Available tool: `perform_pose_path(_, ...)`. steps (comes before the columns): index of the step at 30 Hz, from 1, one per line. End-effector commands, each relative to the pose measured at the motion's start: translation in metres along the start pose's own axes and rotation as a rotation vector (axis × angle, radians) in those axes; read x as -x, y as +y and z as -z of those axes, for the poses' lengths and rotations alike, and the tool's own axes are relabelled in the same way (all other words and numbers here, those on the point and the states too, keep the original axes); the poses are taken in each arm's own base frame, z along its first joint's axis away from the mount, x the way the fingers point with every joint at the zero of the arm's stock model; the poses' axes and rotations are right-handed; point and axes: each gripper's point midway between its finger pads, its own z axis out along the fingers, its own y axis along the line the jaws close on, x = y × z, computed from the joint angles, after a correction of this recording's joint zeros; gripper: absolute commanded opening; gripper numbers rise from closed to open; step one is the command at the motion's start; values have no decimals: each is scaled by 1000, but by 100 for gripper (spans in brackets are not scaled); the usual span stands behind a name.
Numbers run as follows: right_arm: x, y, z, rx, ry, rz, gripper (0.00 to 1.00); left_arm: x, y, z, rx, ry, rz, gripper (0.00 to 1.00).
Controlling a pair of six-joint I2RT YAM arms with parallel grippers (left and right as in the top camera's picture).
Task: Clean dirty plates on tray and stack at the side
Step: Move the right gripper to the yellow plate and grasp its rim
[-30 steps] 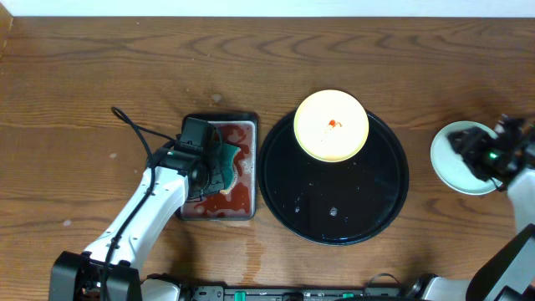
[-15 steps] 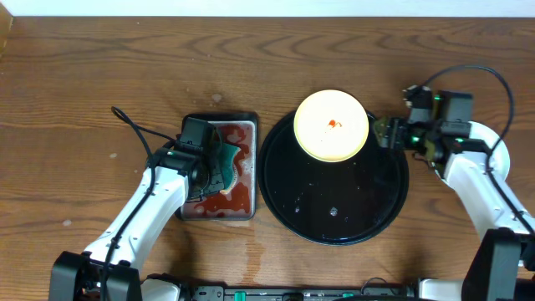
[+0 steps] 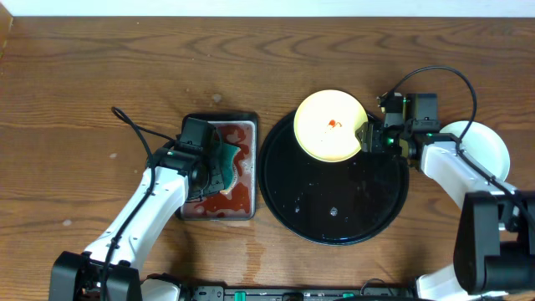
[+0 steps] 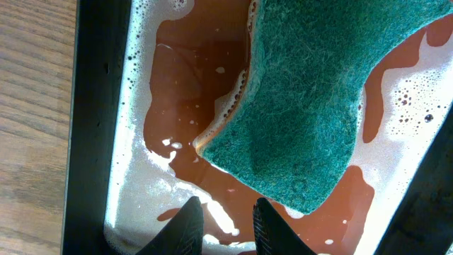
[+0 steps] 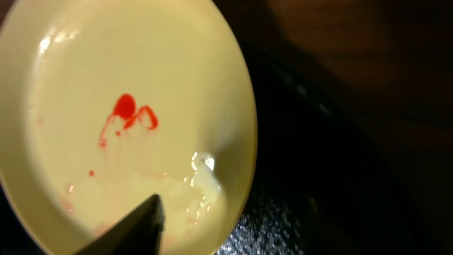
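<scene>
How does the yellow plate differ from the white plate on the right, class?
The yellow plate sits on the black tray; the white plate rests on the wooden table. The yellow plate carries a red smear; the white plate's visible part looks clean. Both are round and shallow.

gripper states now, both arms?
Left gripper: slightly open, empty; green scouring sponge lies just ahead.
Right gripper: open, but cannot tell how far or whether it is closing; at the rim of the round pale yellow plate.

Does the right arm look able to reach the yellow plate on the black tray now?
Probably yes. The right gripper is at the rim of the yellow plate, and nothing stands between them on the black tray.
</scene>
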Motion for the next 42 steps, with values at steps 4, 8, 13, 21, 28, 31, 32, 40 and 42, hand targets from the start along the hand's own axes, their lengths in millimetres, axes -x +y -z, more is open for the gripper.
perform_pose_path(4, -4, -2, -15, -3, 19, -109, 31, -2, 5, -2, 15, 8, 12, 25)
perform_pose_path(8, -10, -4, -21, -6, 37, -127, 24, -2, 5, -2, 15, 8, 11, 25)
perform_pose_path(13, -17, -6, -25, -10, 63, -135, 20, -2, 5, -2, 15, 8, 12, 25)
perform_pose_path(21, -18, 6, -26, 59, 75, -134, 4, -2, 5, -2, 16, 8, 12, 25)
perform_pose_path(28, -34, 35, -17, 214, 158, -164, 1, -2, 5, -2, 15, 8, 12, 25)
perform_pose_path(31, -50, 40, -13, 241, 227, -197, 1, -2, 5, -2, 15, 8, 12, 25)
perform_pose_path(32, -57, 40, -12, 235, 258, -211, 1, -2, 5, -2, 15, 8, 12, 25)
perform_pose_path(40, -99, 42, 0, 205, 429, -213, 1, 2, 2, -2, 6, -10, 12, 25)
perform_pose_path(42, -103, 43, 1, 199, 448, -218, 1, 7, 0, -2, -4, -28, 12, 25)
